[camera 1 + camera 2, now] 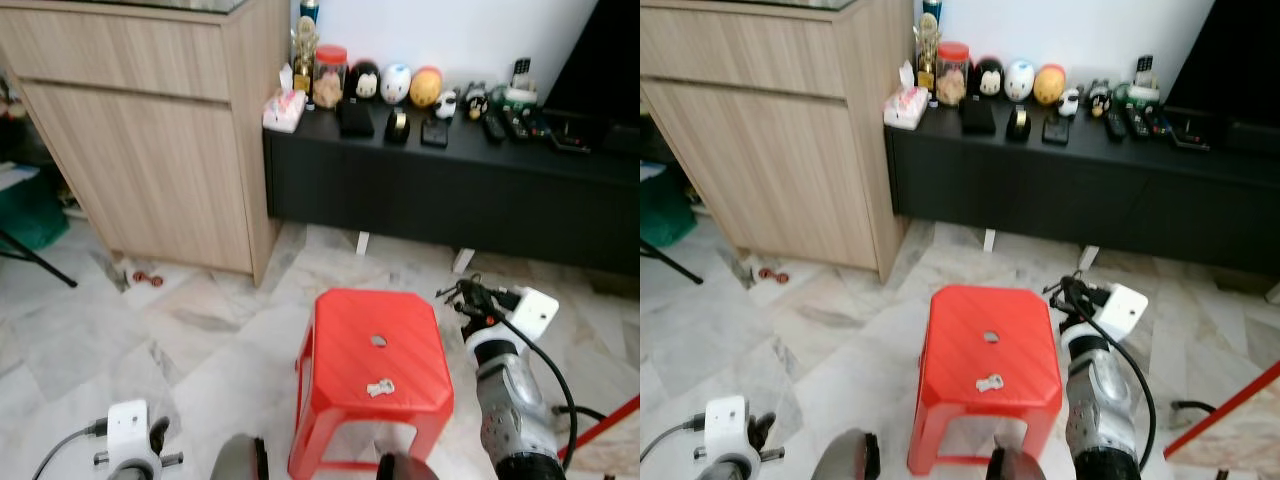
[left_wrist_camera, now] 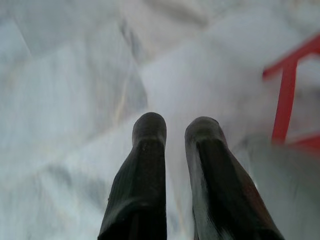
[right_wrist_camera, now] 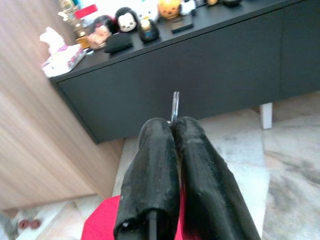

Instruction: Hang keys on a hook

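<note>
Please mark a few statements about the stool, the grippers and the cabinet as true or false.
1. A small pale object lies on the red stool. True: the object lies on the stool, near its front edge.
2. The right gripper is wide open. False: the right gripper is shut on a thin metal piece.
3. The left gripper is above the cabinet. False: the left gripper hangs low over the marble floor, fingers slightly apart.
4. The red-lidded jar stands on the black cabinet. True: the jar is at the left end of the cabinet.
</note>
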